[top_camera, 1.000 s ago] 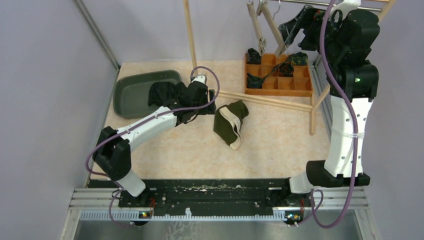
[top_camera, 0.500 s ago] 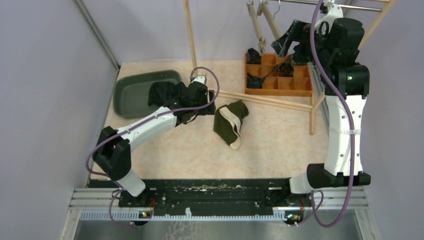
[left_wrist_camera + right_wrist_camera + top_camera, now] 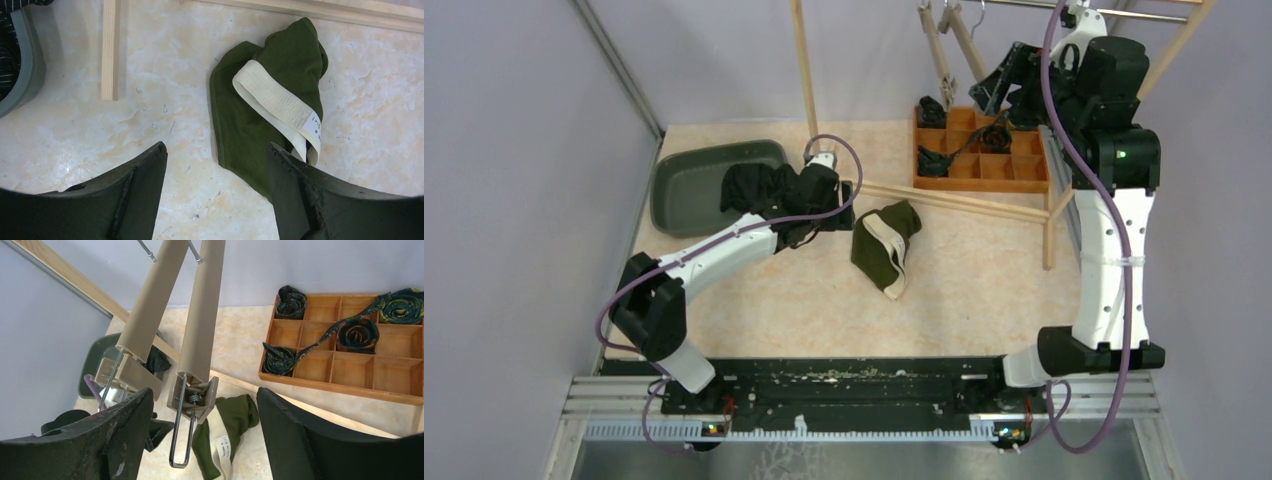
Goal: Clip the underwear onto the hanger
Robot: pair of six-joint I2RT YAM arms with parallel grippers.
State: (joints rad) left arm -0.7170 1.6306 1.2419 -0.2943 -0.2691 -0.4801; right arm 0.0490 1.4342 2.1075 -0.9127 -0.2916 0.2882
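The green underwear [image 3: 886,245] with a cream waistband lies crumpled on the table; it also shows in the left wrist view [image 3: 270,110] and the right wrist view [image 3: 225,435]. Two tan hangers [image 3: 954,45] hang from the rail at the back. My left gripper [image 3: 849,205] is open and empty, low over the table just left of the underwear [image 3: 215,150]. My right gripper [image 3: 999,85] is open, raised at the hangers. In its view [image 3: 202,390] the nearer hanger's clip [image 3: 192,395] sits between the jaws; touching cannot be told.
A grey tray [image 3: 679,185] with dark clothes stands at the back left, under my left arm. A wooden divided box [image 3: 1024,170] with rolled ties stands at the back right. The wooden rack's post [image 3: 804,70] and base bar [image 3: 954,200] cross the table.
My right gripper has moved a little down and left toward the hangers. The left arm and the underwear have not moved.
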